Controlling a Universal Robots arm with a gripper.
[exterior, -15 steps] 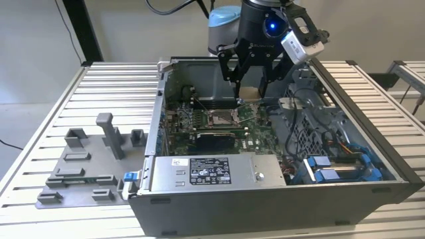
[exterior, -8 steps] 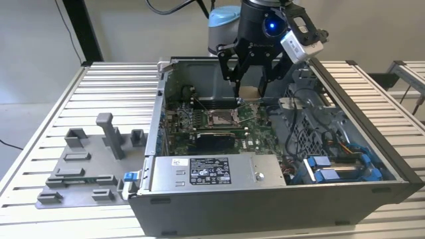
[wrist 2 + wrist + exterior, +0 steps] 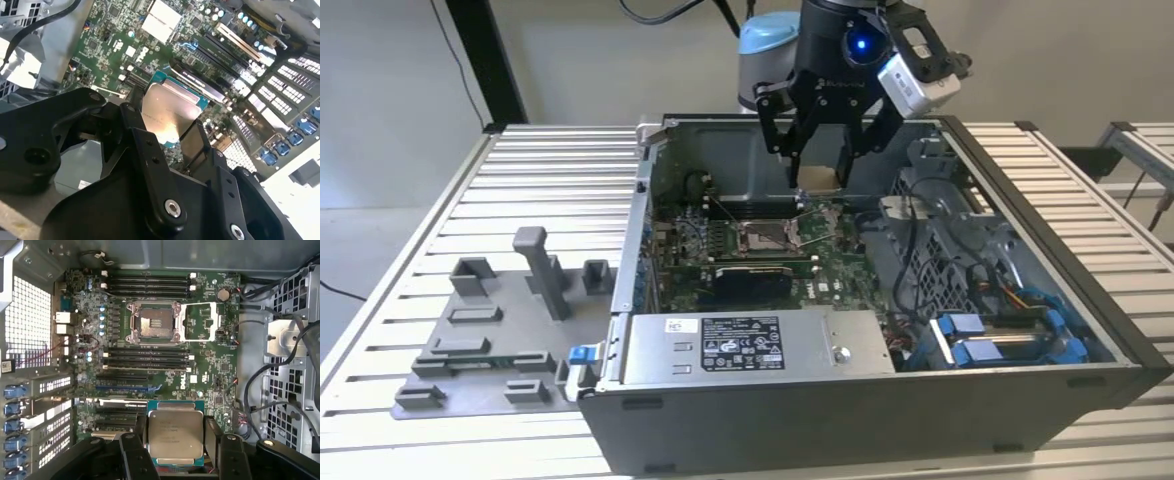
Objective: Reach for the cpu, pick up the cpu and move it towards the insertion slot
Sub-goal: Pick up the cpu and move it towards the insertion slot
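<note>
**CPU held in the hand above the open case, the socket off to one side of it**

In the exterior view the hand [image 3: 819, 150] hangs above the open computer case [image 3: 1067, 300], its fingers closed on the cpu [image 3: 818, 176], which sits flat between the fingertips; the insertion slot [image 3: 761, 236] lies lower than the hand and toward the exterior view's left, near but not under it. In the second wrist view the hand [image 3: 167, 131] grips the cpu [image 3: 167, 112] by two opposite edges, silvery face showing, with the motherboard [image 3: 110, 45] well apart beneath it. In the first wrist view the cpu [image 3: 175, 436] rests level between the fingers [image 3: 215, 437], and the insertion slot [image 3: 151, 322], frame swung open, stands ahead of the fingertips and a little across from them, with rows of memory slots between.
</note>
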